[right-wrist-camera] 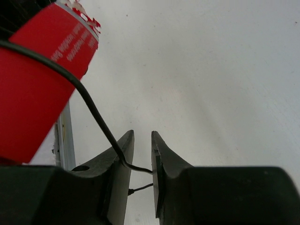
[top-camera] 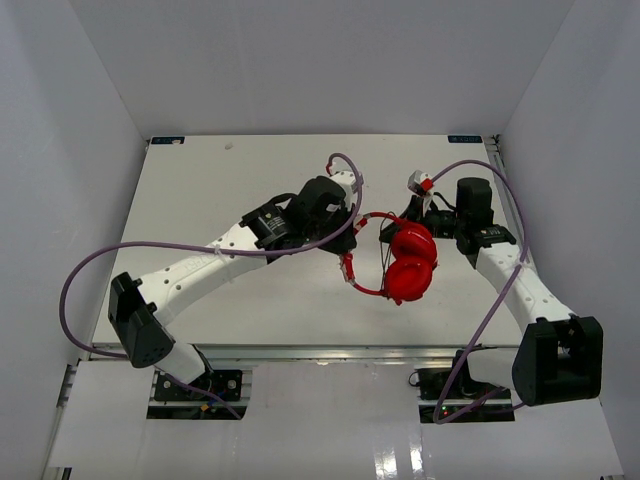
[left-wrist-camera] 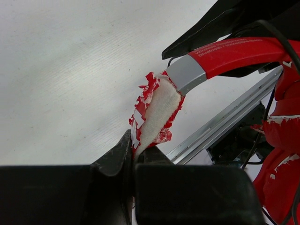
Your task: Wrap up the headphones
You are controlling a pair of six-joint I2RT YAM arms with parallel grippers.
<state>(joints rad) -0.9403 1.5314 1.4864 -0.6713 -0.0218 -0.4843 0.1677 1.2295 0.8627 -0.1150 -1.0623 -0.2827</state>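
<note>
White table, headphones in left jaws

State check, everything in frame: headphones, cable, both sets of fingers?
headphones: between the two arms, ear cups close together
headband padding: red cover torn and flaking, white padding exposed, pinched near its middle
cable: runs from the headphones down into the gap between the right fingers
left fingers: shut on the headband padding
right fingers: slightly apart, cable crossing the gap, not clamped
</note>
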